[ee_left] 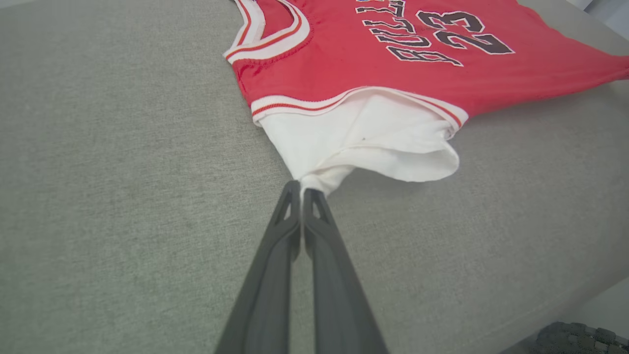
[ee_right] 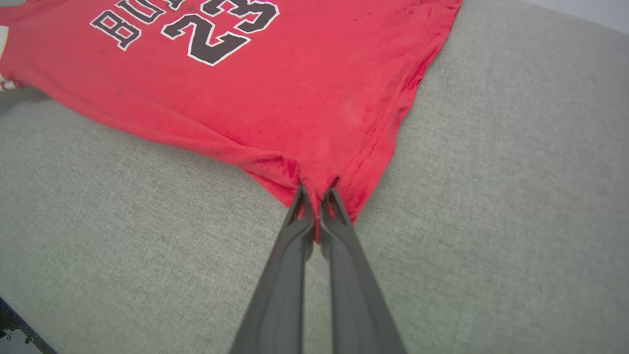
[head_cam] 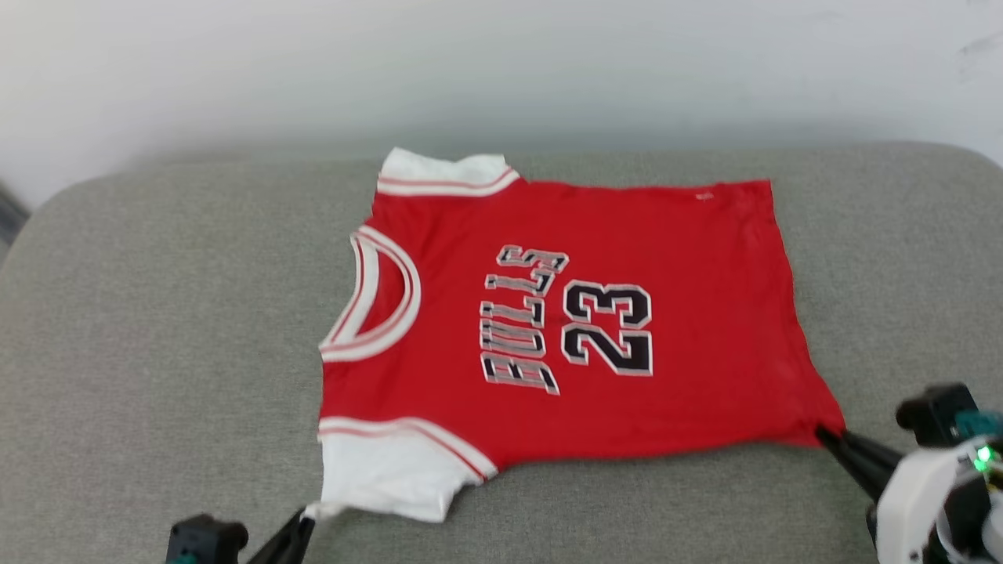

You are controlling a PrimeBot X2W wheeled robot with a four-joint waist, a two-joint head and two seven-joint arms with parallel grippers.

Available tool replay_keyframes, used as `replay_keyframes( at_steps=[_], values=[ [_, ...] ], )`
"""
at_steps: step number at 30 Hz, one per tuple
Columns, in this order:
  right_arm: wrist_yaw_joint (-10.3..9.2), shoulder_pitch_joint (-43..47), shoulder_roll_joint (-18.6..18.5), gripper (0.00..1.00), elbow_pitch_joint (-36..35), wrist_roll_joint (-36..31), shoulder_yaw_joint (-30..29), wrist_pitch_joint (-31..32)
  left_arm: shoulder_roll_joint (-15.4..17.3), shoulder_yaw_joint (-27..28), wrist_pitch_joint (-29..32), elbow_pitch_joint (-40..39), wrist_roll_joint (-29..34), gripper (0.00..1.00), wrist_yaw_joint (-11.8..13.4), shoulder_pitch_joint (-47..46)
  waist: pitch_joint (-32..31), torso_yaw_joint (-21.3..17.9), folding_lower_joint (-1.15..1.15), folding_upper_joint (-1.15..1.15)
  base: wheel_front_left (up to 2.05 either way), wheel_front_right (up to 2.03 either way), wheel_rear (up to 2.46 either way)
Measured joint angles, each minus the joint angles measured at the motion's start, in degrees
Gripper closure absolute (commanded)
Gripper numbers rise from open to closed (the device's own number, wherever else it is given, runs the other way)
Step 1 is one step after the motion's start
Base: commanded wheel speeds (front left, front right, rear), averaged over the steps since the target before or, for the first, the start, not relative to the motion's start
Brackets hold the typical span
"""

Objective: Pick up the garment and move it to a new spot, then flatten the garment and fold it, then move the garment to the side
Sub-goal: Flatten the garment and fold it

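Left gripper (ee_left: 300, 191): jaws pressed together with no real gap, tips pinching the outer corner of the near white sleeve (ee_left: 363, 137). Cloth bunches into a small knot right at the tips, then fans out wide beyond them. The sleeve opening gapes a little to the right of the jaws, with shadow under it on the grey cushion (head_cam: 157, 352).

Shirt (head_cam: 689, 274): red, face up and mostly flat on the cushion, spread between the 2 grippers and out beyond both. Neck end is toward the left jaws, bottom end toward the right jaws. The collar (head_cam: 411, 301), striped white and red, sits past the left tips and slightly left of them. The 2nd white sleeve (head_cam: 443, 172) is on the far edge, well apart from either gripper. The black "BULLS" lettering (head_cam: 521, 321) and the 23 (head_cam: 607, 325) sit mid-chest, roughly between the 2 sets of jaws but further out.

Right gripper (ee_right: 318, 196): jaws closed down to a sliver, clamped on the near bottom corner of the shirt. Red cloth gathers into folds at the tips, and a bit of it shows in the slit between the fingers. A tight ridge runs leftward from that corner along the near edge. The hem (ee_right: 405, 98) runs away from the tips, up and right in the wrist view. The near edge looks fairly taut between the 2 pinch points. A pale wall (head_cam: 470, 63) stands past the cushion's far edge.
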Motion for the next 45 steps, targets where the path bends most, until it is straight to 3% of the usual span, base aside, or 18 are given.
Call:
replay_keyframes(
  at_steps=[10, 16, 30, 37, 45],
  values=[
    [0.00, 17.59, -1.94, 1.00, -5.82, -0.53, -7.12, 1.11, 0.43, -1.02, -0.43, -4.81, -5.21, 1.00, 4.34, 12.33, -4.67, 0.82, 0.00, 0.00, 0.00, 0.00, 0.00],
    [-0.01, 21.52, -0.75, 1.00, -9.10, -2.70, -12.69, 3.86, 0.33, -1.37, -0.36, -5.19, -4.48, 1.00, 4.53, 12.04, -4.41, 0.43, 0.01, 0.00, 0.00, 0.00, 0.00],
    [-0.01, 20.43, 2.08, 1.00, -17.60, -7.61, -25.08, 9.34, -1.23, 1.51, -0.07, -0.05, 2.59, 1.00, -0.13, -8.26, 0.54, -0.87, 0.02, 0.00, 0.00, 0.00, 0.00],
    [-0.01, 16.69, 4.71, 1.00, -18.96, -8.53, -27.14, 11.47, -3.37, 3.22, 0.26, 6.98, 2.90, 1.00, -4.08, -18.27, 5.89, -2.15, 0.03, 0.00, 0.00, 0.00, 0.00],
    [-0.01, 11.06, 6.69, 1.00, -15.90, -8.66, -27.05, 11.87, -6.00, 2.82, 0.18, 17.26, 4.06, 1.00, -8.40, -26.69, 12.50, -3.58, 0.04, 0.00, 0.00, 0.00, 0.00]
  ],
)
